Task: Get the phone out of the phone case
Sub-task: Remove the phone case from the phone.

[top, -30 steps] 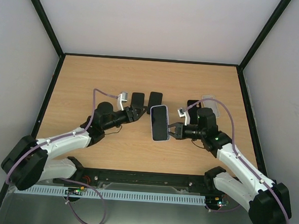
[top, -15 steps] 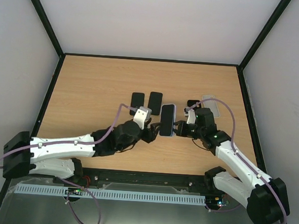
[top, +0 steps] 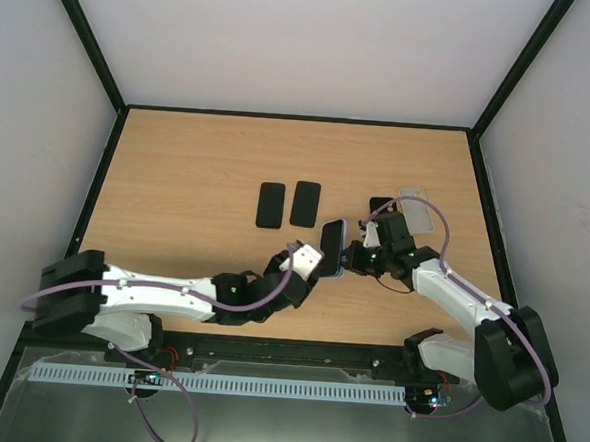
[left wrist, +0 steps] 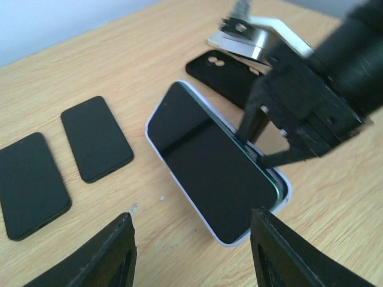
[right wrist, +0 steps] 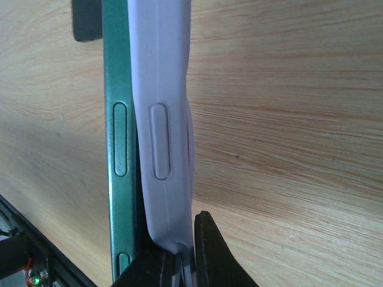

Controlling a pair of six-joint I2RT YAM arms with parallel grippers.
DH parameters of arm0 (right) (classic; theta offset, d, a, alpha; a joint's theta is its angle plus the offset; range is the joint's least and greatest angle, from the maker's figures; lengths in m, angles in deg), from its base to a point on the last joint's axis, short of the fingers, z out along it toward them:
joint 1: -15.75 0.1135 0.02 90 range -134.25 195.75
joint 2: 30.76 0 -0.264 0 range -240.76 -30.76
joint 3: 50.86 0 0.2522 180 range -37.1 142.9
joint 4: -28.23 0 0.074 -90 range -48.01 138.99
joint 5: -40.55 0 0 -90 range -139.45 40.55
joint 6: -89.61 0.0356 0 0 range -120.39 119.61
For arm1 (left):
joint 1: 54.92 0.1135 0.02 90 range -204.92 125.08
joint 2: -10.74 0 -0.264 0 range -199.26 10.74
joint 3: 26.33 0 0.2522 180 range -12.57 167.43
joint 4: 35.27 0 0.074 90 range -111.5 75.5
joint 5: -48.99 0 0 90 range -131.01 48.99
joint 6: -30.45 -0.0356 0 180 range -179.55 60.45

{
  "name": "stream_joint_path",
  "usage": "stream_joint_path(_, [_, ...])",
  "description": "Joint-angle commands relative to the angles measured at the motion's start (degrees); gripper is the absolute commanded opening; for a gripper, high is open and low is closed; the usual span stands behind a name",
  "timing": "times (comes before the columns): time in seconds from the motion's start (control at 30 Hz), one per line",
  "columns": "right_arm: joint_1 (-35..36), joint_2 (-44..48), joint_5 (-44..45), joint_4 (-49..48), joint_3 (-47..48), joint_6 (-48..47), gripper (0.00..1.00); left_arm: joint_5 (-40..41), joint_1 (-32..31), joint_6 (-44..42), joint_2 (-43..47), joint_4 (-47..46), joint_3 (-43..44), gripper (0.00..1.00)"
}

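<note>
- Phone (left wrist: pixel 203 161) is mid-table, sitting in the case (right wrist: pixel 161 89). The pair is tipped up on a slant over the table (top: pixel 178 174). Can't tell if the low edge touches the wood.
- Just behind and left of the pair: two black phones (left wrist: pixel 96 137) lie flat, close to the action, so they could get in the way.
- Left gripper (left wrist: pixel 191 216) faces the screen, jaws about half open with nothing in them. My read: it's lined up to grab the phone across its width.
- The slant makes sense, since it lifts a long edge so fingers can get around it.
- Right gripper (left wrist: pixel 256 150) has its jaws pressed together on the case's rim at the right long edge. Guessing that's the anchor, so the case stays put while the phone gets pulled.
- In the right wrist view the phone's green side stands bare next to the case wall, so that edge looks popped loose.
- Further right, a black slab (left wrist: pixel 226 70) with lens holes and a pale piece (top: pixel 416 208) lie near the right gripper. It's tight over there. The open wood is toward the far-left, which looks like the better exit.
</note>
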Motion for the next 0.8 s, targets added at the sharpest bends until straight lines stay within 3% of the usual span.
stream_joint_path(0.0, [-0.55,-2.47,0.27,-0.3,3.07,0.61,0.02,2.24,-2.02,-7.02,-6.24,-0.84,3.82,0.51])
stream_joint_path(0.37, [-0.83,-8.41,5.55,0.67,3.03,-0.71,0.02,3.76,-4.07,-10.48,-18.35,-3.6,8.94,0.43])
stream_joint_path(0.77, [-0.83,-15.11,7.15,1.95,5.56,-1.81,0.02,3.91,-4.37,-11.73,-21.45,-4.08,8.92,0.44])
